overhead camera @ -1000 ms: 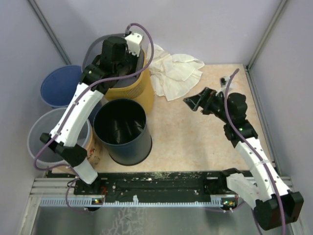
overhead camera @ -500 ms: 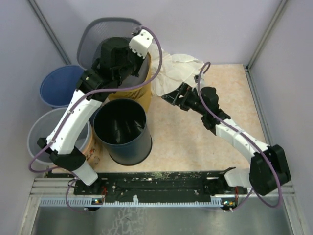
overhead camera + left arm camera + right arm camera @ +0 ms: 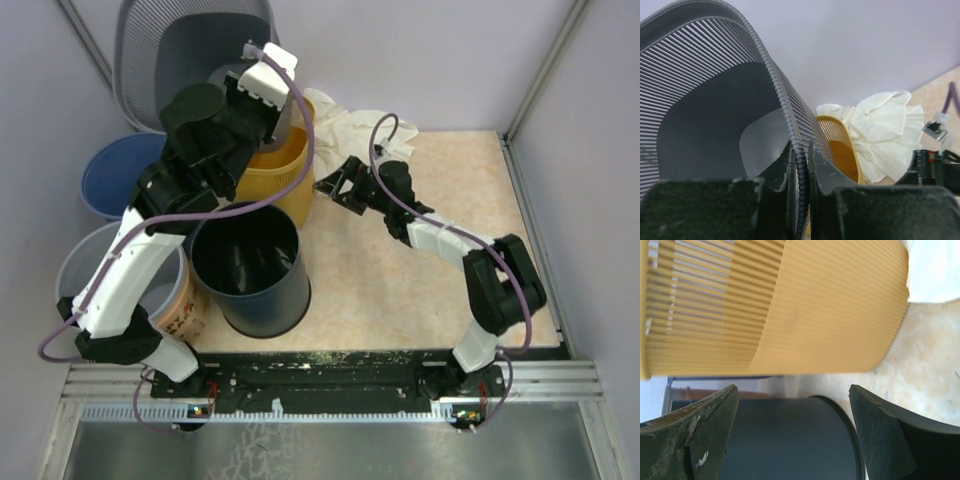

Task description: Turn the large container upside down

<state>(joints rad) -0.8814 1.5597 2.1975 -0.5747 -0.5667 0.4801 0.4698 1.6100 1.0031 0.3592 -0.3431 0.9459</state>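
Rim of grey bin (image 3: pixel 705 100) is pinched by left claw (image 3: pixel 800 152); right claw (image 3: pixel 794 390) gapes empty beside yellow basket (image 3: pixel 790 305).

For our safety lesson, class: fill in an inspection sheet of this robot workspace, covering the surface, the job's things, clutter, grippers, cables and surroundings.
Surface: beige speckled tabletop, crowded on its left side.
Job's things: grey slatted basket held off the table and tilted, not yet upside down.
Clutter: yellow basket, dark bin upright, blue bin, clear bin, white cloth at the back.
Grippers: left gripper shut on the grey slatted basket's rim; right gripper open beside the yellow basket, holding nothing.
Cables: purple cables loop loosely along both arms.
Surroundings: pale walls, metal frame posts.
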